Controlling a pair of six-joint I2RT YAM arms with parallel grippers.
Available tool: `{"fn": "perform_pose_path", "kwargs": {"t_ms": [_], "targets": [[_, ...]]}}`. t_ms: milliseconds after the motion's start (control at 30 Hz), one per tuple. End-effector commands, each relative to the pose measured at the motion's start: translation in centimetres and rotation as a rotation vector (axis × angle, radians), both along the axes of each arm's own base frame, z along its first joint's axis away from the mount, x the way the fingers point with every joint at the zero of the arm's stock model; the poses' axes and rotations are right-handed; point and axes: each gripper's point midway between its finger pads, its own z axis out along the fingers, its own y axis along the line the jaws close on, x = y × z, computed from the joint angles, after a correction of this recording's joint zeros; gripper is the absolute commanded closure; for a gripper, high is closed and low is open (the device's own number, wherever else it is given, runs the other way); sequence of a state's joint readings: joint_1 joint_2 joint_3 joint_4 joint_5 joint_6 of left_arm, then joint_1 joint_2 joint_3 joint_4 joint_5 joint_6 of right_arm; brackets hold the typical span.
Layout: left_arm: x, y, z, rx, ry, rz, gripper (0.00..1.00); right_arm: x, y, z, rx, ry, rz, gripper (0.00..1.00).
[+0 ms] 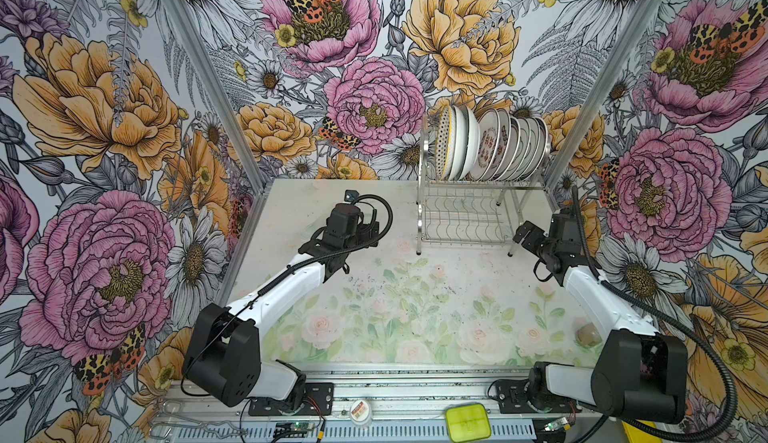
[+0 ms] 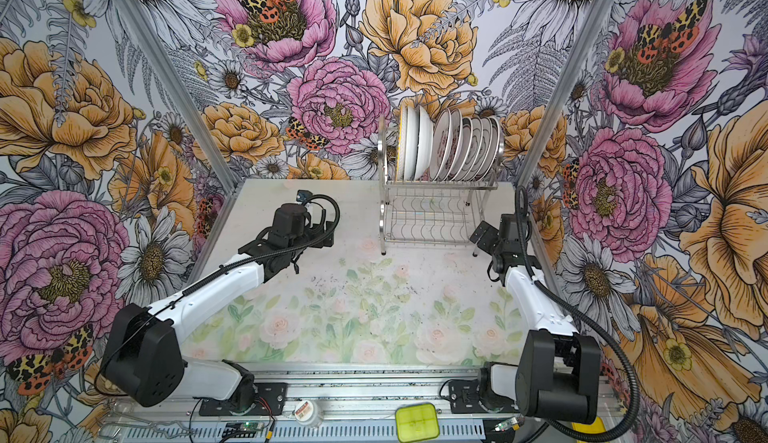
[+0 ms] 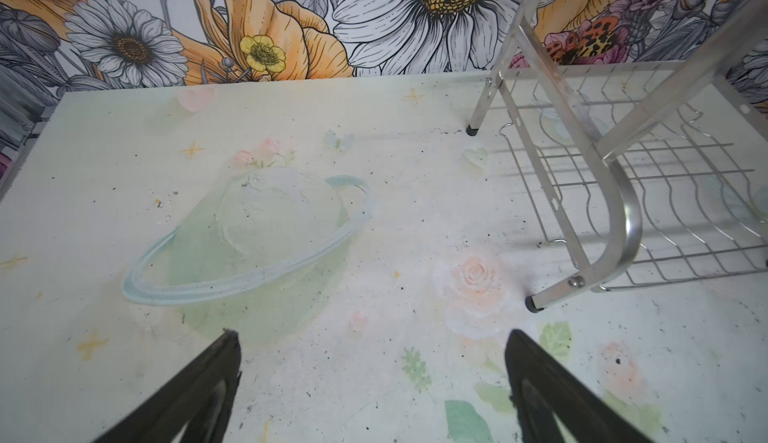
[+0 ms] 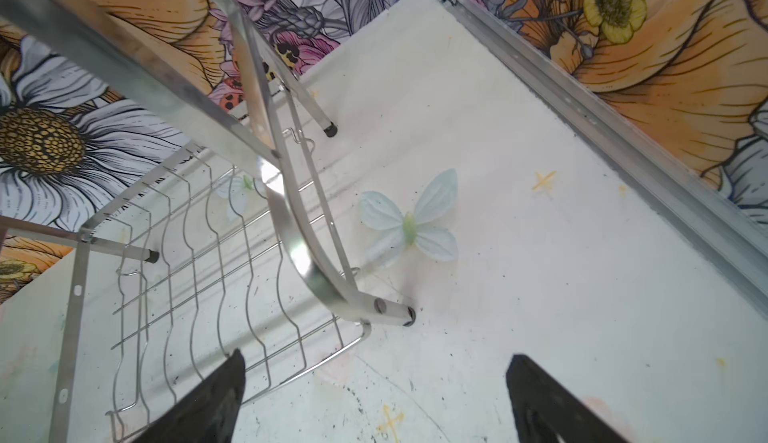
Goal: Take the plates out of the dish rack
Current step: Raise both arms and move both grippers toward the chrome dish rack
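Floral-papered walls are enclosing a pale table (image 1: 374, 295) printed with faded roses.

The left gripper (image 3: 372, 337) is hanging wide open over bare tabletop at the bottom middle of its wrist view. It is holding nothing and touching nothing. The dish rack (image 3: 619, 196) is standing at the right of that frame.

The right gripper (image 4: 376, 355) is likewise gaping wide and carrying nothing. One of its fingers (image 4: 212, 399) is overlapping the corner of the rack's wavy lower shelf in the frame; I cannot tell whether they are touching.

In both top views the dish rack (image 1: 421, 212) is sitting right of centre at the table's far edge. The plates (image 1: 490, 146) (image 2: 449, 146) are standing on edge in its upper tier, leaning on one another.

The plates are overlapping, so their count and most of their decoration are hard to make out. A dotted plate (image 1: 443, 142) is showing at the row's left end. Both wrist views are cutting the rack off above its lower shelf. In the top views the left gripper's fingers are hiding beneath the wrist.
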State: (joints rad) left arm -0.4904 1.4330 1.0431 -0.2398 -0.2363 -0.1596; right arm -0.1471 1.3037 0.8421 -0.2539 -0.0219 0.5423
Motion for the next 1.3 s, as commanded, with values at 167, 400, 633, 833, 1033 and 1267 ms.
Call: {"fn": "perform_pose_path", "kwargs": {"t_ms": [167,400,633,833,1033,1267], "targets": [[0.8,-7.2,-1.7,-0.045,0.064,-0.093,0.01,2.6,-0.7,0.7,-0.033,0.005,0.042,0.02],[1.7,-12.3,-2.7,-0.090,0.077,-0.171,0.01,5.0,-1.6,-0.6,-0.015,0.037,0.049,0.18],[3.0,-14.2,-3.0,-0.176,0.064,-0.178,0.01,6.9,-1.9,-0.6,-0.014,0.023,0.060,0.30],[4.2,-15.3,-4.9,-0.195,0.082,-0.165,0.02,7.9,-1.6,-1.3,0.006,0.011,0.075,0.42],[5.1,-15.7,-5.7,-0.195,0.077,-0.151,0.03,8.2,-0.9,-2.4,0.041,-0.002,0.093,0.53],[5.2,-16.6,-6.0,-0.210,0.083,-0.174,0.08,8.3,0.5,-2.8,0.061,-0.019,0.127,0.65]]}}
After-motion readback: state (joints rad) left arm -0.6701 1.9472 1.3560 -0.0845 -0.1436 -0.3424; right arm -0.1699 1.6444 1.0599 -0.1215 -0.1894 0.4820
